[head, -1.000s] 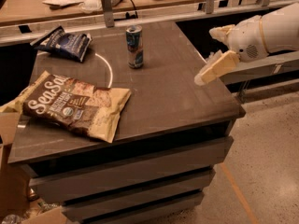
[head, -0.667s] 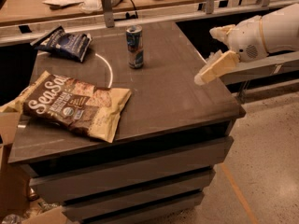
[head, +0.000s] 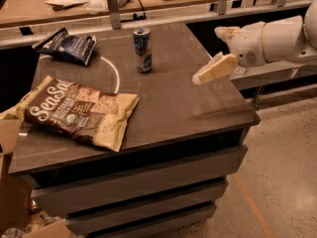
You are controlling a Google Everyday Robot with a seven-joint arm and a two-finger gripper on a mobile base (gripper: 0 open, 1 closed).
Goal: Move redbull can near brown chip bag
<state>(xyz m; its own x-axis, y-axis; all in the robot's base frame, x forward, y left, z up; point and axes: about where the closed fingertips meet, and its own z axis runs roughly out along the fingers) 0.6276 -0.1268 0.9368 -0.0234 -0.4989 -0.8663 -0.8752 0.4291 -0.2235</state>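
The redbull can (head: 142,49) looks light, hard and slippery, so I would grab its middle. My gripper (head: 203,76) hangs well to its right. It is open.

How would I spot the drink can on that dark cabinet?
On the dark cabinet top, look near the far edge, between the dark blue chip bag and the pincer hovering at the right. The redbull can stands there upright: slim blue-silver metal, the only standing thing.

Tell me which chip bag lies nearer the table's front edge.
The big brown bag with white lettering, front left; the small dark blue bag sits at the back left corner. The gripper hangs over the table's right side.
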